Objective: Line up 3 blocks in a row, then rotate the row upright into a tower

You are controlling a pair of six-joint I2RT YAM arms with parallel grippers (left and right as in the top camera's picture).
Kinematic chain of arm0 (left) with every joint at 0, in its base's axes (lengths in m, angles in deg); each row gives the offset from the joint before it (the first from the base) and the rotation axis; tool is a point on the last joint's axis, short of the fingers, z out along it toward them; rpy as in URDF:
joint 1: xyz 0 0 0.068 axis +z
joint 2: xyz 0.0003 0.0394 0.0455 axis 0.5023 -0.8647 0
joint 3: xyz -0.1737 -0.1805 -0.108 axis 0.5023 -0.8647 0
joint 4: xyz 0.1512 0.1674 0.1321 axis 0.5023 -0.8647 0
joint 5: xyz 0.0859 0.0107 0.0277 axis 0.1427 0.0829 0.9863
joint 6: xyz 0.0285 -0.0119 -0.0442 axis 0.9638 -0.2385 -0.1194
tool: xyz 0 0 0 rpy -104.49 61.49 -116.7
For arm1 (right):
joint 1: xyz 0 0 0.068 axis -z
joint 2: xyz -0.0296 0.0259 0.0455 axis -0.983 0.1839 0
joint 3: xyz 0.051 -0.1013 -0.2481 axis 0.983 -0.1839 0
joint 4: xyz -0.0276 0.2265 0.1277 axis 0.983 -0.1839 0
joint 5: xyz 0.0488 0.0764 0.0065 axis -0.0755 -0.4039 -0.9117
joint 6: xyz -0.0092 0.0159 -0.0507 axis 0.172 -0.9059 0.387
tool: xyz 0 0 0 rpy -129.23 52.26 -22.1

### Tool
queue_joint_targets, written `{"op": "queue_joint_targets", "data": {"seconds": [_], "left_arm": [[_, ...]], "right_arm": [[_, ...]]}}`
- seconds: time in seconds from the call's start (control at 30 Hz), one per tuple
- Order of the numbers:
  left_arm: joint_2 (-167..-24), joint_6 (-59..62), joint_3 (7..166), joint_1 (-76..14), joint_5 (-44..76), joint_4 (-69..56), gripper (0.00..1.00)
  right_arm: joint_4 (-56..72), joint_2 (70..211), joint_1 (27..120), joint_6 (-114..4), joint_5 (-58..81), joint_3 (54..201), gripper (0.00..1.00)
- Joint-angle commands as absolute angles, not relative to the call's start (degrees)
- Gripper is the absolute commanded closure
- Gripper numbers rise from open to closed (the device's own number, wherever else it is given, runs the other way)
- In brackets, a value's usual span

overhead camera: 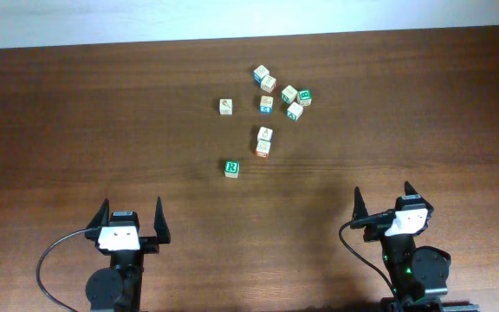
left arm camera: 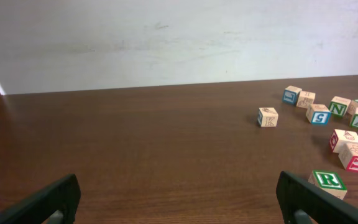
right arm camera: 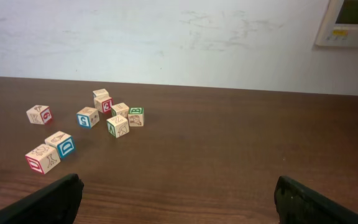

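Starting, I'd say: left tool [overhead camera: 132, 208] & right tool [overhead camera: 383, 194] wide open, empty, at surface's [overhead camera: 59, 130] near edge. Mid-surface: pale wooden cube w/ green "R" [overhead camera: 231, 168]; red-faced wooden cube [overhead camera: 263, 149], faint-letter pale cube [overhead camera: 225, 106] toward far edge. Next: reach fwd, straddle R cube.

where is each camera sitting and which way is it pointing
overhead: fixed above the table, looking down at a slant toward the back wall; left jaws and right jaws open at the bottom edge
left wrist: low over the table, facing the back wall; own jaws in the bottom corners, cubes at right
right wrist: equally low, facing the same wall; own jaws below, cubes at left
shared: all three show the red-faced block
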State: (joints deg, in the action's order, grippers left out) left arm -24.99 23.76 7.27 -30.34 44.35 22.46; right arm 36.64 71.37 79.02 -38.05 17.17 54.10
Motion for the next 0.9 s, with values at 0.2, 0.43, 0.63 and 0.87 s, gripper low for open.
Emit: {"op": "queue_joint_targets", "data": {"seconds": [0.2, 0.43, 0.63, 0.87], "left_arm": [[-24.51, 24.72, 6.83, -29.92, 46.71, 23.43, 0.01], [-24.51, 24.70, 6.83, -29.97, 41.70, 23.88, 0.01], [-24.62, 24.70, 7.71, -29.97, 41.51, 25.15, 0.01], [-28.83, 24.72, 12.25, -29.97, 41.48, 25.15, 0.01]], "right_arm": [[36.57, 71.52, 79.42, -38.31, 17.89, 53.69, 0.02], [36.64, 71.52, 79.42, -38.35, 17.65, 53.69, 0.02], [39.28, 71.52, 79.42, -39.29, 15.01, 53.93, 0.02], [39.18, 71.52, 79.44, -39.40, 15.07, 56.73, 0.02]]}}
